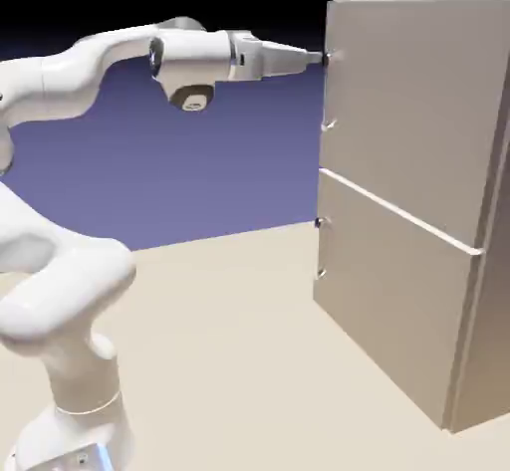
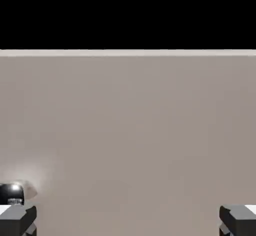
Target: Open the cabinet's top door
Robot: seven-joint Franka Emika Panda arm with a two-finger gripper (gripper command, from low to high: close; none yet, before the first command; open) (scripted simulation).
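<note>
While your tool (image 1: 321,59) sits spread wide at the upper end of the handle (image 1: 327,91) on the top door (image 1: 413,111), you are still in the approach step. The cabinet (image 1: 468,340) stands on the floor (image 1: 229,340), shut. Next, centre the handle (image 2: 13,192) between the fingertips (image 2: 17,219) before pinching.

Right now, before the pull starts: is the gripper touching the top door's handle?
Cannot tell. The exterior view puts the gripper at the handle's upper end; hand view shows fingertips wide apart.

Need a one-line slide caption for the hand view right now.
Open gripper faces the top door, the handle's metal end by its left fingertip.
</note>
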